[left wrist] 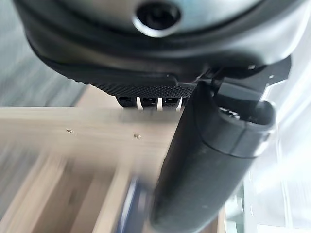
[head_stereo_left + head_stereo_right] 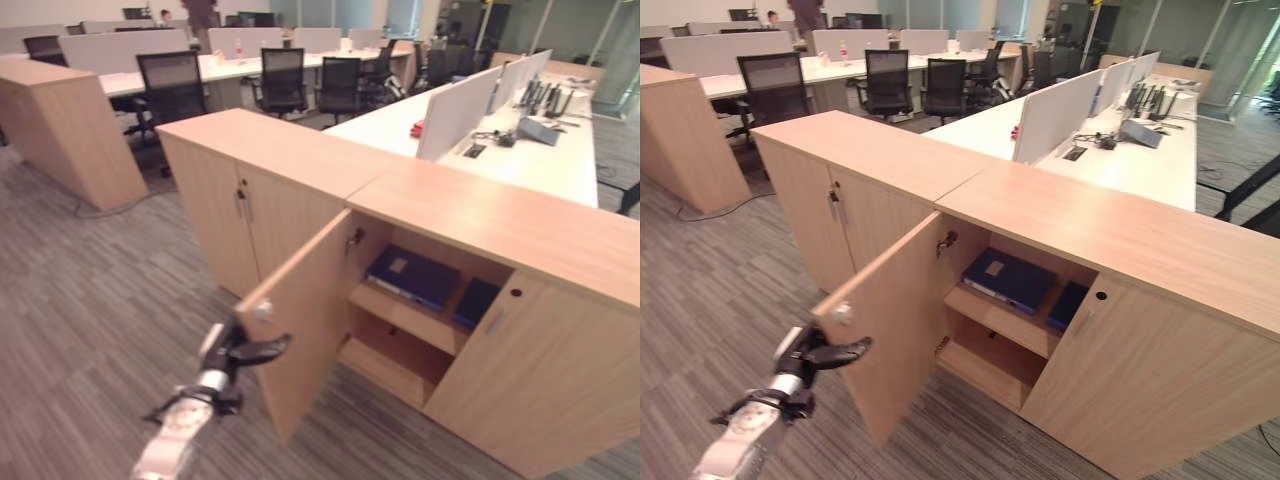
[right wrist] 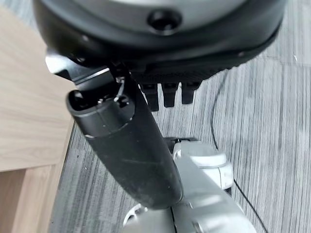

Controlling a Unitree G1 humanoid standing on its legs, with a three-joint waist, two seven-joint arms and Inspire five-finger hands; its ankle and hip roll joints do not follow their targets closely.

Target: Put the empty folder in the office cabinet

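The wooden office cabinet [image 2: 520, 230] stands in front of me with its left door [image 2: 300, 330] swung open. A dark blue folder [image 2: 412, 275] lies flat on the upper shelf inside. A second blue item [image 2: 475, 300] sits beside it, partly hidden by the shut right door [image 2: 530, 370]. The lower shelf [image 2: 395, 355] looks bare. My left hand [image 2: 238, 352] is at the outer face of the open door near its free edge, fingers relaxed, thumb [image 1: 209, 165] pointing at the door, holding nothing. My right hand [image 3: 131, 145] hangs open over the carpet beside the cabinet's wood.
A matching cabinet [image 2: 250, 190] with shut doors adjoins on the left, and another [image 2: 60, 130] stands further left. Behind are white desks with dividers [image 2: 455, 110] and black office chairs [image 2: 170, 85]. A person [image 2: 200, 12] stands far back. Grey carpet [image 2: 90, 310] lies before the cabinets.
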